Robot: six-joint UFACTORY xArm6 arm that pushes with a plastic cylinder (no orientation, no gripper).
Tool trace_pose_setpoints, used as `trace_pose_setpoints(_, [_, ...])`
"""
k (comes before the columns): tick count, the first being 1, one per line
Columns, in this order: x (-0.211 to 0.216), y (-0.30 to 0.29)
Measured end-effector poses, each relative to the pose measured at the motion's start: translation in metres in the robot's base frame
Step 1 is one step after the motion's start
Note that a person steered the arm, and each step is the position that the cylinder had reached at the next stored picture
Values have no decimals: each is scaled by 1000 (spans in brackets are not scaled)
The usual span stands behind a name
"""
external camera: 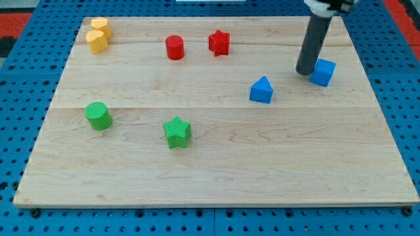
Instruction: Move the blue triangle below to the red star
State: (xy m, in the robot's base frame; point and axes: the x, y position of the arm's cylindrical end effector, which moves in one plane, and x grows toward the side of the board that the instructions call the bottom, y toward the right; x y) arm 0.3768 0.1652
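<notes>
Green star (177, 132): nearest the view's bottom, left of the board's middle, lying flat and apart from everything else.
Green cylinder (98, 116): to the view's left of the green star, slightly higher in the view, upright.
Blue triangle (261, 90): right of centre on the wooden board (216, 177), well apart from the red star. Its apex points toward the view's top, and its broad base faces the view's bottom. Long axis: cannot tell with confidence; the block looks about as wide as it is tall.
Red star (219, 42): near the view's top, up and to the left of the blue triangle, with bare wood between the two.
Red cylinder (174, 48): just to the left of the red star, close but not touching.
Yellow blocks (98, 35): at the board's top-left corner, two pieces pressed together; exact shapes hard to make out.
Blue cube (323, 72): to the right of the blue triangle and a little higher in the view.
My tip (305, 71): bare rod end holding nothing, down on the board right against the blue cube's left side; whether they touch I cannot tell. It sits up and to the right of the blue triangle, with a clear gap between them.
</notes>
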Motion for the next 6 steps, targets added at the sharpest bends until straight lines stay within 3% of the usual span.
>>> trace_pose_setpoints(2, [61,-83])
trace_pose_setpoints(4, [19,-63])
trace_pose_setpoints(5, [5,-89])
trace_pose_setpoints(6, [4,-183])
